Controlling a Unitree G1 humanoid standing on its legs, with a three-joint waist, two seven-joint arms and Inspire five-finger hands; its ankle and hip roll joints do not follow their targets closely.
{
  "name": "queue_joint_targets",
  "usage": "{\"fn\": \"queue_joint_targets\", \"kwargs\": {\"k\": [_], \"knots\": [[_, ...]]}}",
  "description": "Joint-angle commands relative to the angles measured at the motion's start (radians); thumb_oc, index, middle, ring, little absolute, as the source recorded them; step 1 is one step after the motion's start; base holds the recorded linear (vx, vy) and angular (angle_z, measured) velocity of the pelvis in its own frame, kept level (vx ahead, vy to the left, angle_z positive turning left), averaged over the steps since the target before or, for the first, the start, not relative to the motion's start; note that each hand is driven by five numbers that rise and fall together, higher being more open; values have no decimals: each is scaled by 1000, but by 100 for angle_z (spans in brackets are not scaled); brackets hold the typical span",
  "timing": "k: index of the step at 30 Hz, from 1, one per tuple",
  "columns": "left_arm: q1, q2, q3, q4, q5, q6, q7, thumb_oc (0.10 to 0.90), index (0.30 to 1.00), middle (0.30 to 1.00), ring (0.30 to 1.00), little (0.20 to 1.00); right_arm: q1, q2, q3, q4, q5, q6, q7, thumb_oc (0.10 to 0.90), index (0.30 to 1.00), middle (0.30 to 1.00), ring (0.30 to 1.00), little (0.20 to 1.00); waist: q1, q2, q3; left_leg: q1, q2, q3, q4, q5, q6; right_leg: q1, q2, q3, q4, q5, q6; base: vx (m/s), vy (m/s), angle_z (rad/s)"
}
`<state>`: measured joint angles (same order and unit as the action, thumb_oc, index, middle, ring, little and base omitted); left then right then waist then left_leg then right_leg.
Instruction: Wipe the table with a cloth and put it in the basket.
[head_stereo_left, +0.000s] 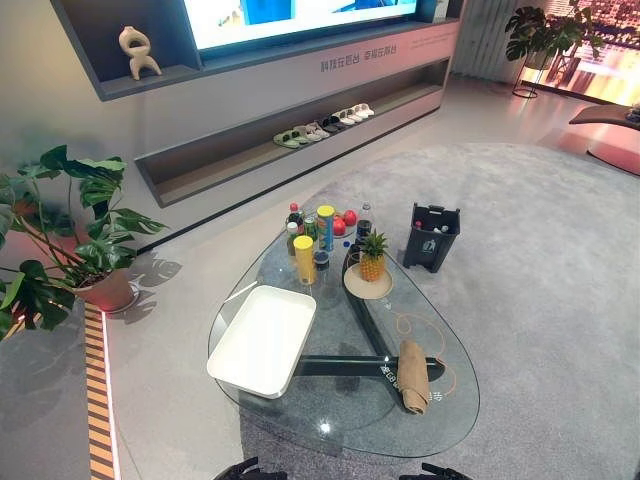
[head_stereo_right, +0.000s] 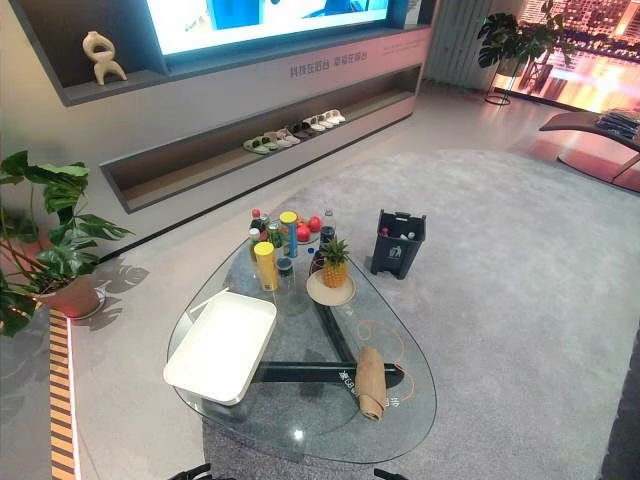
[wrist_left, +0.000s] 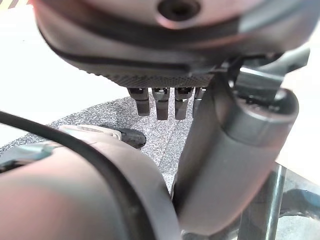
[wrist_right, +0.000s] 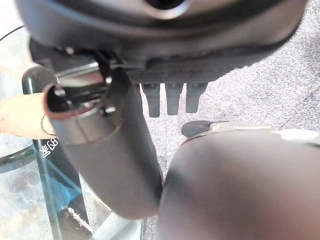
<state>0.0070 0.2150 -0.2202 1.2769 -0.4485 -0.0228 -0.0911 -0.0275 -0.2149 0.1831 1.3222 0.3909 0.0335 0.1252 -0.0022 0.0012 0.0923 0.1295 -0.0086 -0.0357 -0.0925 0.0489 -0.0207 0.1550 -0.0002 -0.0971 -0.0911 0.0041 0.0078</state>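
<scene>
A rolled tan cloth (head_stereo_left: 413, 376) lies on the near right part of the glass table (head_stereo_left: 440, 425), its length running towards and away from the robot, touched by neither robot hand. To its left, well apart, a white rectangular basket (head_stereo_left: 262, 340) sits on the table's near left side. At the far end of the table stands a cluster of bottles (head_stereo_left: 318, 232), among them a yellow tube (head_stereo_left: 304, 260) and red fruit (head_stereo_left: 344, 222), and just beside these a small pineapple (head_stereo_left: 372, 256) stands upright on a round plate (head_stereo_left: 368, 284). A dark bin (head_stereo_left: 432, 237) stands on the grey carpet (head_stereo_left: 560, 300) past the table's far right edge. A potted plant (head_stereo_left: 60, 240) stands at the left, and shoes (head_stereo_left: 325, 125) line a low shelf along the wall. In its wrist view the left robot hand (wrist_left: 165, 102) hangs with fingers straight and relaxed, holding nothing, over the carpet. The right robot hand (wrist_right: 172, 97) likewise has its fingers straight and empty, with the cloth (wrist_right: 22, 116) showing on the glass beside it
</scene>
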Motion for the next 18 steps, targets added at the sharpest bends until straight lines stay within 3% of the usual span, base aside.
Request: {"fn": "queue_joint_targets", "kwargs": {"k": [1,18], "knots": [[-75,-49,-5,38,26,-26,-7,800,900,900,900,900,-26,-3,32,38,-43,11,21,800,900,900,900,900,7,-9,24,34,-22,43,15,-102,14,0,-27,14,28,-32,54,0,0,0],[-69,-49,-13,33,22,-27,-7,800,900,900,900,900,-29,-10,26,39,-26,0,37,800,900,900,900,900,8,-6,29,29,-22,40,15,-101,15,-5,-25,14,26,-30,53,2,-1,0]]}}
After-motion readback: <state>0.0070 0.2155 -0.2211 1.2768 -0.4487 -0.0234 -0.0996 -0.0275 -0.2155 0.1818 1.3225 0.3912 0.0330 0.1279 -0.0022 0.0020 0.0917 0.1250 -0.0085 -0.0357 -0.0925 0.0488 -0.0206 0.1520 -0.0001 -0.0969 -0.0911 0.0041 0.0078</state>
